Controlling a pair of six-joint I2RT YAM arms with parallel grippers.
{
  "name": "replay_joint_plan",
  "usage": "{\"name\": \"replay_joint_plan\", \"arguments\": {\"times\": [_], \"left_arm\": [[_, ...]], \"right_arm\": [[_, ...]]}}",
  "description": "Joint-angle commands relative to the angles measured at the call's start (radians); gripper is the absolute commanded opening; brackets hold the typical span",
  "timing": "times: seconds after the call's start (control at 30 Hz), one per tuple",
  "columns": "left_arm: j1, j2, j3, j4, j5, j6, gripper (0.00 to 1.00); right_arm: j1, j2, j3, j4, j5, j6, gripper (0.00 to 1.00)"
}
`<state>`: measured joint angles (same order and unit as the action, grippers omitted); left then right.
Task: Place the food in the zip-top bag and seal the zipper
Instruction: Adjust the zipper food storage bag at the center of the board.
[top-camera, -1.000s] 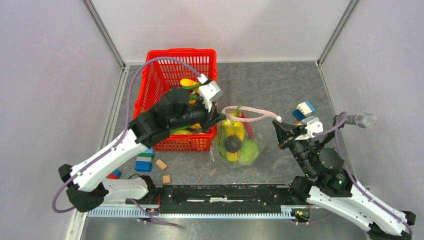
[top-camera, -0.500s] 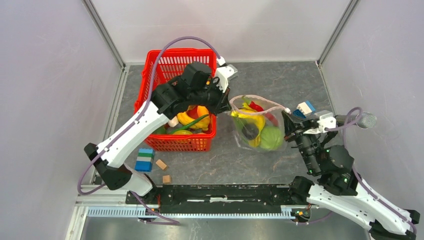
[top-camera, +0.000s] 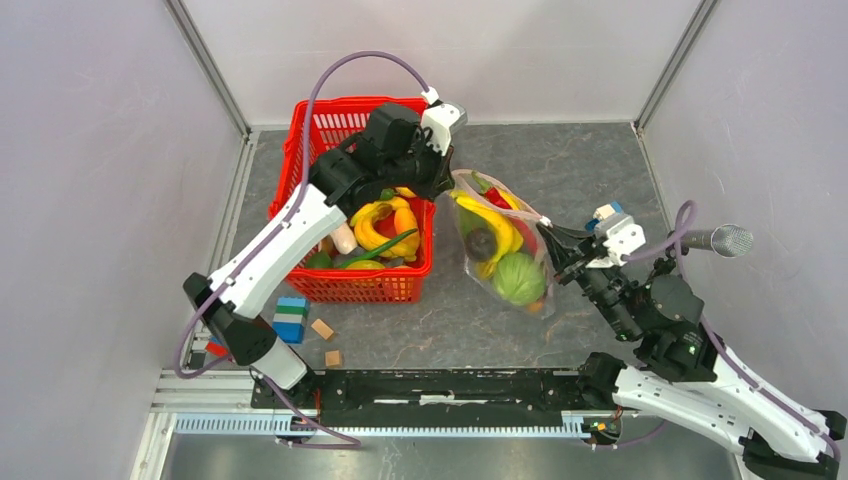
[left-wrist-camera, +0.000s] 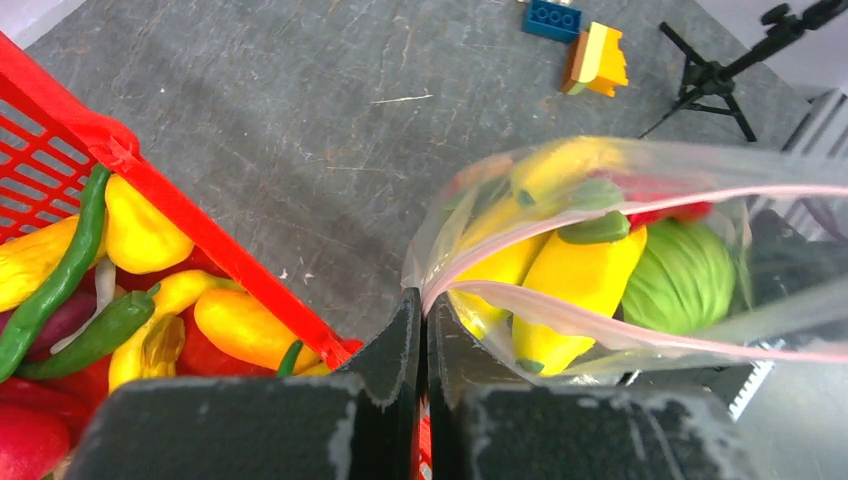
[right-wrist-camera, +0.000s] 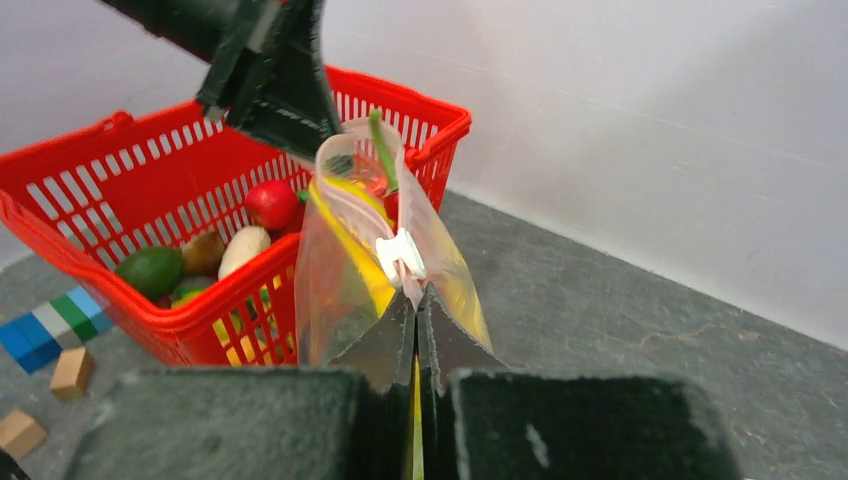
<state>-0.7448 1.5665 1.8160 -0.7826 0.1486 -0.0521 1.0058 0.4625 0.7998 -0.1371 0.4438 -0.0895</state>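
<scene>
From above: the bag (top-camera: 497, 262) was held up by its mouth between the two arms, just right of the red basket (top-camera: 300, 112), with food (top-camera: 518, 278) inside. The left gripper (top-camera: 449, 183) pinched the far-left corner of the mouth, and the right gripper (top-camera: 553, 240) pinched the near-right corner. The zipper (top-camera: 505, 195) ran between them.

Left wrist: the jaws were closed flat on the bag's corner. The mouth gaped, its two pink strips well apart. A banana (left-wrist-camera: 580, 280) and a green ball (left-wrist-camera: 685, 282) sat close below.

Right wrist: the jaws were nipped tight on the bag's edge, just under a white slider (right-wrist-camera: 400, 255).

Sealing would likely go best if both grips drew apart to stretch the mouth straight, so that the strips met. The food should sit low, clear of the zipper, before the slider ran.
</scene>
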Motion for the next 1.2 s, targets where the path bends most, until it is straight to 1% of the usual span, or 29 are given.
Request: {"name": "replay_joint_plan", "arguments": {"times": [0.0,0.17,0.27,0.33,0.4,0.43,0.47,0.57,0.6,0.67,0.7,0.73,0.8,0.87,0.93,1.0,1.03,1.07,1.17], "left_arm": [[0.028,0.049,0.021,0.126,-0.042,0.015,0.02],[0.03,0.087,0.017,0.136,-0.035,0.014,0.02],[0.03,0.094,0.006,0.142,-0.005,0.002,0.02],[0.03,0.085,-0.013,0.163,0.027,-0.009,0.02],[0.03,0.064,-0.043,0.193,0.059,-0.025,0.02],[0.03,0.051,-0.067,0.212,0.064,-0.032,0.02],[0.03,0.034,-0.093,0.231,0.057,-0.039,0.02],[0.03,-0.011,-0.173,0.281,0.028,-0.038,0.02],[0.03,-0.022,-0.196,0.3,0.05,-0.04,0.02],[0.027,-0.037,-0.223,0.322,0.114,-0.039,0.02],[0.028,-0.04,-0.23,0.319,0.116,-0.038,0.02],[0.028,-0.042,-0.233,0.312,0.107,-0.032,0.05],[0.029,-0.053,-0.244,0.3,0.071,-0.017,0.22],[0.03,-0.071,-0.259,0.307,0.045,-0.012,0.32],[0.03,-0.09,-0.267,0.319,0.027,-0.007,0.48],[0.03,-0.101,-0.26,0.321,0.022,0.001,0.56],[0.03,-0.103,-0.254,0.32,0.018,0.001,0.64],[0.03,-0.104,-0.246,0.324,0.018,0.003,0.66],[0.03,-0.103,-0.231,0.347,0.039,0.002,0.66]], "right_arm": [[-0.003,0.009,-0.005,0.065,-0.031,-0.036,0.0],[-0.003,-0.016,-0.065,0.08,-0.032,-0.027,0.0],[-0.003,-0.037,-0.092,0.085,-0.006,-0.026,0.0],[-0.003,-0.047,-0.109,0.084,0.034,-0.021,0.0],[-0.003,-0.048,-0.129,0.078,0.127,0.004,0.0],[-0.003,-0.044,-0.138,0.068,0.198,0.031,0.0],[-0.002,-0.035,-0.149,0.057,0.251,0.053,0.0],[-0.003,0.014,-0.18,0.027,0.312,0.088,0.0],[-0.003,0.037,-0.18,0.014,0.323,0.133,0.0],[-0.003,0.088,-0.172,0.001,0.311,0.155,0.0],[-0.003,0.109,-0.164,-0.001,0.308,0.167,0.0],[-0.002,0.117,-0.162,0.008,0.3,0.178,0.0],[-0.002,0.103,-0.183,0.066,0.258,0.167,0.0],[-0.003,0.067,-0.207,0.128,0.197,0.148,0.0],[-0.002,0.047,-0.215,0.165,0.14,0.133,0.0],[-0.003,0.041,-0.212,0.164,0.111,0.126,0.0],[-0.003,0.041,-0.209,0.161,0.101,0.122,0.0],[-0.002,0.042,-0.206,0.156,0.093,0.119,0.0],[-0.003,0.047,-0.204,0.155,0.067,0.113,0.0]]}}
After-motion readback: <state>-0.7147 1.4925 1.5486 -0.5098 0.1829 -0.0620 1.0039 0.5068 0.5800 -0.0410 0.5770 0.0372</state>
